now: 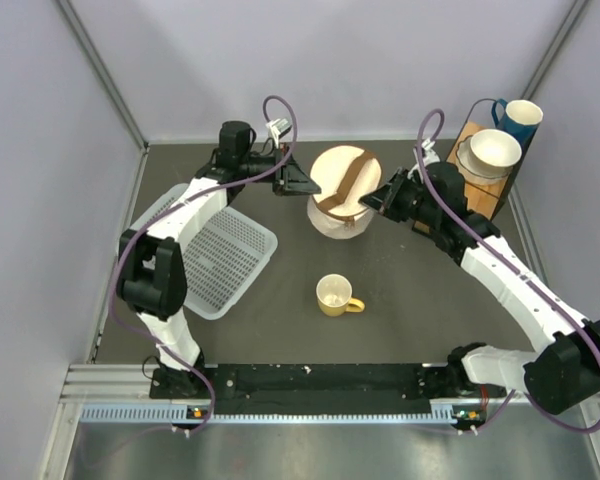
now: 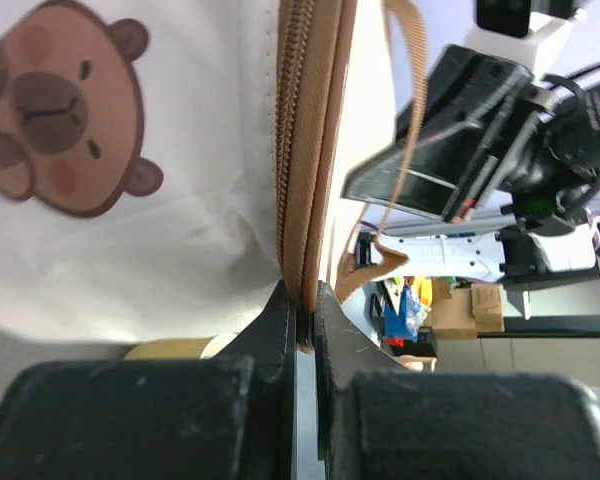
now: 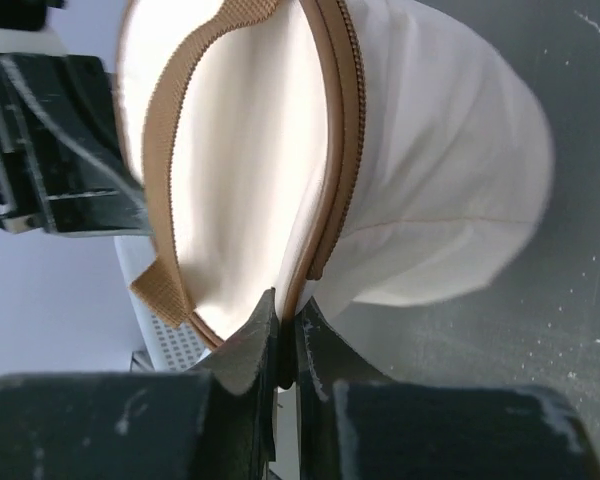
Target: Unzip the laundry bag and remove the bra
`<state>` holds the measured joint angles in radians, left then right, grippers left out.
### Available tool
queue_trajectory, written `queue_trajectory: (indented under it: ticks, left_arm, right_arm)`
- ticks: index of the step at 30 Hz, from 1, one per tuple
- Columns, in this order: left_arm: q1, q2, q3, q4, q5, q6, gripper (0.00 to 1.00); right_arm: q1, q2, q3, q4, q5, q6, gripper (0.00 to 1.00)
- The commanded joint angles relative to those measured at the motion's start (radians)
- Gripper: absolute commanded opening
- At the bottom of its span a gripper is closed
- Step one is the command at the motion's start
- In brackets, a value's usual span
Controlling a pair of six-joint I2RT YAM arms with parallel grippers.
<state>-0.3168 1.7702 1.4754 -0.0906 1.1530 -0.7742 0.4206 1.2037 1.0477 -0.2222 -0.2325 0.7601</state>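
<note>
The laundry bag [image 1: 342, 192] is held up in the air over the far middle of the bench [image 1: 420, 310]. Its round lid faces up and its brown strap [image 1: 352, 178] lies across the top. The zip [image 2: 298, 150] looks shut where I can see it. No bra shows, so I think it is inside.

The left gripper [image 2: 302, 300] has its fingers pinched narrow on the zip edge of the bag. The right gripper [image 3: 285, 315] pinches the brown rim on the other side. I think the unzip step is only at its start.

Next, one gripper should hold the bag firm. The other must find the little zip tab and pull it round the lid. I cannot tell if either gripper has the tab. A yellow mug [image 1: 336, 295] stands nearer, well apart.
</note>
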Motion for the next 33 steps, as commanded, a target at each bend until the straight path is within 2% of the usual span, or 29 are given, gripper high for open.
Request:
queue_trajectory:
  ticks: [1,2,3,4,6,7,8,11,12,15,18,24,26,33]
  left_arm:
    - [-0.002,0.069,0.089,-0.038,-0.050,0.079,0.05]
    - [-0.002,0.078,0.108,-0.075,-0.082,0.108,0.29]
    - [-0.001,0.086,0.143,-0.125,-0.120,0.136,0.47]
    - [0.004,0.092,0.154,-0.214,-0.166,0.186,0.61]
    - [0.008,0.049,0.134,-0.267,-0.307,0.223,0.81]
    - [0.007,0.022,0.116,-0.287,-0.370,0.252,0.83]
    - [0.005,-0.012,0.093,-0.288,-0.465,0.260,0.84]
    - [-0.021,-0.152,0.016,-0.327,-0.635,0.306,0.80]
    - [-0.056,-0.210,-0.012,-0.340,-0.660,0.320,0.74]
    - [-0.160,-0.284,-0.049,-0.383,-0.743,0.349,0.65]
    - [-0.270,-0.313,-0.062,-0.411,-0.840,0.363,0.57]
    - [-0.395,-0.278,-0.049,-0.405,-0.912,0.343,0.48]
    - [-0.412,-0.256,-0.038,-0.405,-0.912,0.336,0.44]
    - [-0.459,-0.144,0.040,-0.414,-0.992,0.323,0.41]
  right_arm:
    - [-0.002,-0.041,-0.015,0.101,0.004,0.042,0.00]
    - [0.001,-0.043,-0.014,0.101,0.028,0.051,0.00]
    - [0.001,-0.043,-0.012,0.096,0.041,0.073,0.00]
    - [0.001,-0.041,-0.003,0.089,0.050,0.083,0.00]
    - [0.003,-0.038,0.014,0.035,0.085,0.100,0.00]
    - [0.003,-0.038,0.021,0.020,0.114,0.108,0.00]
    - [0.003,-0.038,0.021,0.006,0.127,0.116,0.00]
    - [0.001,-0.035,0.018,-0.025,0.163,0.151,0.00]
    - [0.003,-0.035,0.018,-0.026,0.170,0.168,0.00]
    - [0.004,-0.010,0.029,-0.049,0.196,0.191,0.00]
    - [0.006,0.013,0.049,-0.072,0.208,0.206,0.00]
    - [0.007,0.022,0.071,-0.072,0.217,0.219,0.00]
    - [0.007,0.022,0.072,-0.077,0.220,0.220,0.00]
    - [0.007,0.014,0.069,-0.082,0.229,0.223,0.00]
